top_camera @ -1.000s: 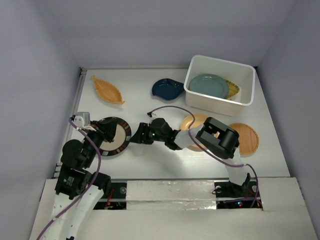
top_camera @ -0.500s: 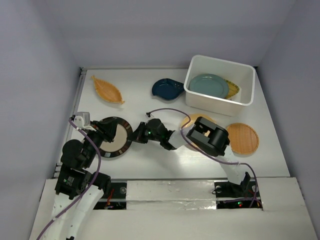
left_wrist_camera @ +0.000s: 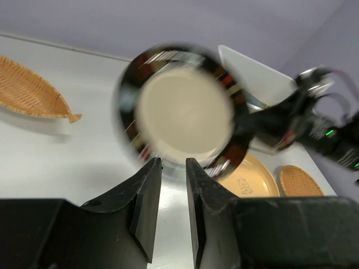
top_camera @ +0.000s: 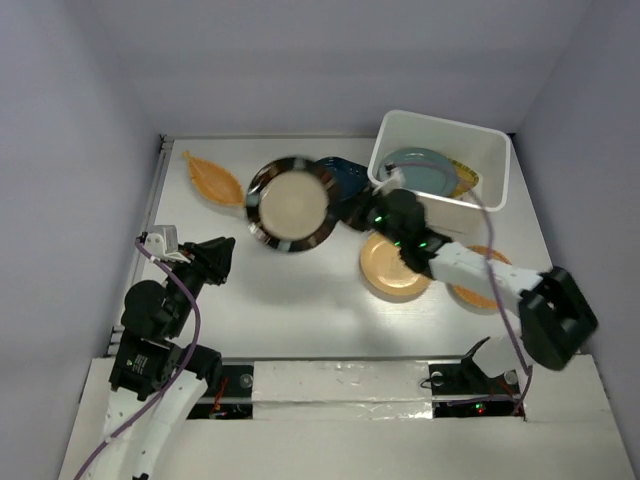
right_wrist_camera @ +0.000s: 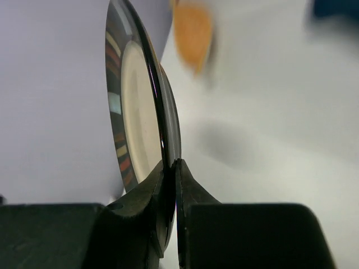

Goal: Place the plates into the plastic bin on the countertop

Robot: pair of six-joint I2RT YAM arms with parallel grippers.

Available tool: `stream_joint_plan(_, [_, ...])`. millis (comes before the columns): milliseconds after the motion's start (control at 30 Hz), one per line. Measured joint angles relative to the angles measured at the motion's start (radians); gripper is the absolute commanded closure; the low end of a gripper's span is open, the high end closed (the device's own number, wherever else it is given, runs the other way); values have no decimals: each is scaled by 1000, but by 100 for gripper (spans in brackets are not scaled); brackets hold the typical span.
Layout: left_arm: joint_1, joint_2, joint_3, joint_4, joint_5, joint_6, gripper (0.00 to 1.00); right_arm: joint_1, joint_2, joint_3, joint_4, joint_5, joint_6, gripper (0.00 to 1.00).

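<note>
As R arm (top_camera: 470, 275) reaches left, jaws pinch plate (top_camera: 290, 205)

High view facing down, wrist views close, all share black-rimmed plate (top_camera: 290, 203)

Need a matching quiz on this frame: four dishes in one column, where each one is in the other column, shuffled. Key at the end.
Dishes
1. black-rimmed plate
2. grey-green plate
3. leaf-shaped dish
4. plain orange plate

Places
A. inside the bin
B. flat on the table, on the near side of the bin
C. clamped by the right gripper, off the table
D. on the table, far left

Pairs: 1-C, 2-A, 3-D, 4-B
</note>
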Motion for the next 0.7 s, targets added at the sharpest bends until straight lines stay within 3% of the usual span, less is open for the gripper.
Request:
stream_joint_plan(167, [0,0,0,-2,-11,-5,77,-306,-253,-21,-69,92,-68,100])
stream_joint_plan(300, [1,1,0,-2,-18,-10,76,-527,-337,-21,-122,173,-93,100])
stream_joint_plan(500, [17,18,0,-13,-82,-33,70,-723,-290,-18,-225,168,-106,100])
stream_joint_plan(700, [32,72,0,-27,-136,-60,67,-811,-115,8,-291,104,-111,100])
